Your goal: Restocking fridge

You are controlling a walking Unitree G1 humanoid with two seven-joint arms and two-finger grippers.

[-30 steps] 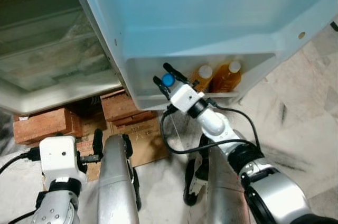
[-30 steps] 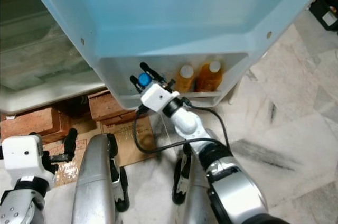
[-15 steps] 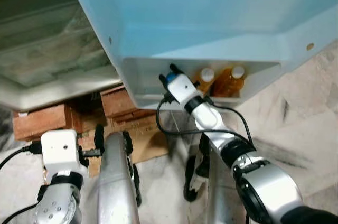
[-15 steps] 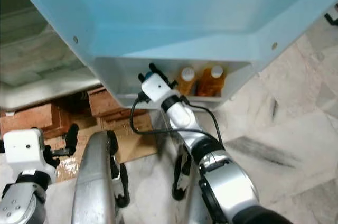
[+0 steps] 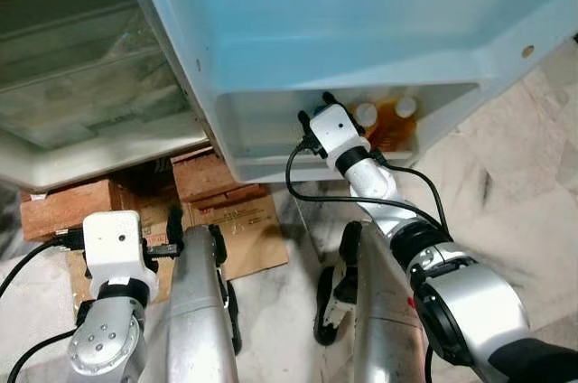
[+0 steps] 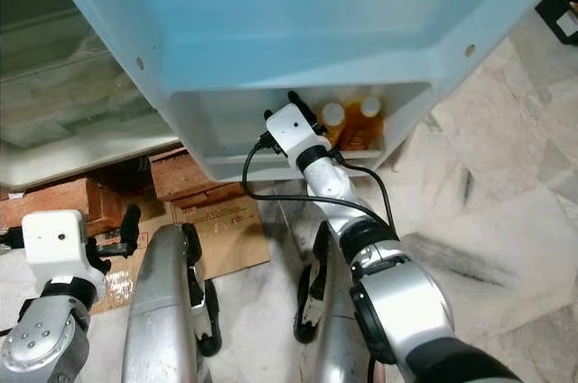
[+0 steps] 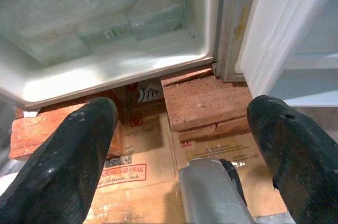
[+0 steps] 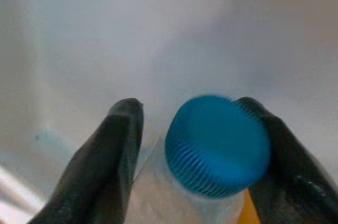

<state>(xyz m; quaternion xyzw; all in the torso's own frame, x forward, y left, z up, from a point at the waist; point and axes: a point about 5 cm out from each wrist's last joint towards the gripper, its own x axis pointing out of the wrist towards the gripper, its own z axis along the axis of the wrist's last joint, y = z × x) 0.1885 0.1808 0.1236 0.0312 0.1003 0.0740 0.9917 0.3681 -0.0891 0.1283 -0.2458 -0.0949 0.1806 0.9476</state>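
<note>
A home kitchen corner. An open fridge door (image 5: 361, 31) holds orange bottles (image 5: 390, 123) in its shelf, above a marble tile floor (image 5: 515, 202). The fridge rests on bricks (image 7: 203, 100) and flattened cardboard (image 7: 158, 166).

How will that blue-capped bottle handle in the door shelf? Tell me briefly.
Its ribbed cap should resist slipping and stay stiff. The pale body of the blue-capped bottle looks like thin plastic, likely squashy. Close to the orange bottles in the door shelf, it could tip against them if nudged.
</note>
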